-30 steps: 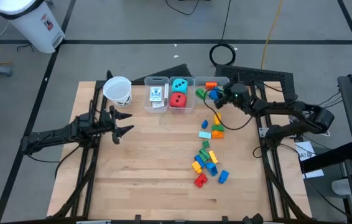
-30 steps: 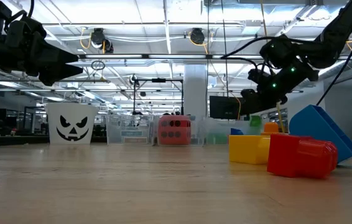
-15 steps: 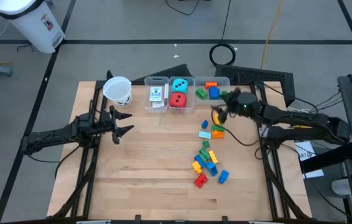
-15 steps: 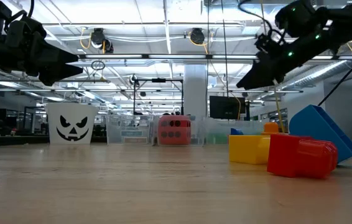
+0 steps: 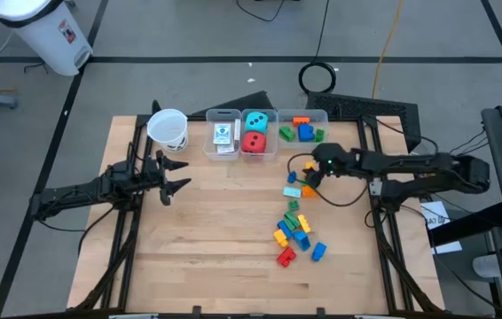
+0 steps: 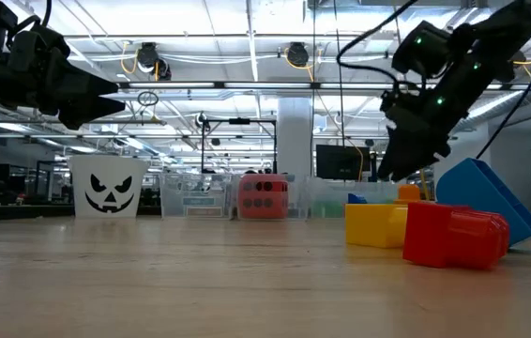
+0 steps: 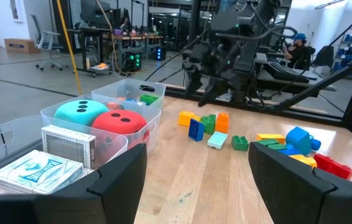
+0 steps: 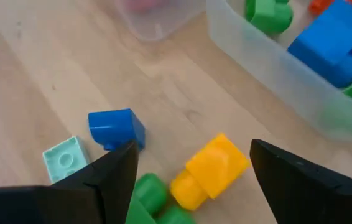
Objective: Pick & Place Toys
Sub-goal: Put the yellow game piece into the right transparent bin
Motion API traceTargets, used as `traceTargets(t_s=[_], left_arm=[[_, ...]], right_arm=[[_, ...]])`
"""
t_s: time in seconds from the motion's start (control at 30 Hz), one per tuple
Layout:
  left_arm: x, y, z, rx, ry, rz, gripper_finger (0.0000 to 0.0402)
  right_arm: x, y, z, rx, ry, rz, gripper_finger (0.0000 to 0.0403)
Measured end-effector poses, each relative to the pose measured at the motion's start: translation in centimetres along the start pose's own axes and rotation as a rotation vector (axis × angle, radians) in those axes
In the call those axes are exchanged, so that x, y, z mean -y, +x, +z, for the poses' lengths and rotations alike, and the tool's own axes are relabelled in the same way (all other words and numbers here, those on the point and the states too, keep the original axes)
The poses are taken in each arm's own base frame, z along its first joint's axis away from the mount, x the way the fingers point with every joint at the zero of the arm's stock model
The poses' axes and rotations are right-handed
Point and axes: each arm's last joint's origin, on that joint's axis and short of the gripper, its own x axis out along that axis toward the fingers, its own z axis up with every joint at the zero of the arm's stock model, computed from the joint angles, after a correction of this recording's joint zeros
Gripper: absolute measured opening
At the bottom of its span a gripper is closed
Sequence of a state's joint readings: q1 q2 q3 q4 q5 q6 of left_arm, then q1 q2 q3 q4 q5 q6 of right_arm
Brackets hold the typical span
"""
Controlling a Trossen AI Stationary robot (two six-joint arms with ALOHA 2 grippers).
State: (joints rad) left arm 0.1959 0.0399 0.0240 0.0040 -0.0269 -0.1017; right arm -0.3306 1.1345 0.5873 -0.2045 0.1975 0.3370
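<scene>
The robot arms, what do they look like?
Both arms are dark, thin and jointed, like black metal sticks. Each ends in a gripper, left and right, with two pointy black fingers. Black cables loop along the right arm, and small green lights glow near its wrist.

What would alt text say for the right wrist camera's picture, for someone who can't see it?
The right tool hangs open just above a yellow brick on the wooden table, with a blue brick, a pale mint brick and a green brick beside it. A clear bin beyond holds more bricks.
</scene>
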Motion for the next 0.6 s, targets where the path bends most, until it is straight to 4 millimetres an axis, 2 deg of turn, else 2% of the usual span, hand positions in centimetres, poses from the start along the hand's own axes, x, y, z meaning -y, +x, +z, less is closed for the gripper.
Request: traceTargets(t_s=[0.27,0.6], left_arm=[[0.0,0.0,0.0,0.0,0.0,0.0,0.0287],[0.0,0.0,0.0,0.0,0.0,0.0,0.0287]], right_arm=[[0.1,2.7,-1.2,-0.096,0.087,-0.12,0.0279],[0.1,4.5,-2.0,-0.154,0.108,-0.168,0.0277]])
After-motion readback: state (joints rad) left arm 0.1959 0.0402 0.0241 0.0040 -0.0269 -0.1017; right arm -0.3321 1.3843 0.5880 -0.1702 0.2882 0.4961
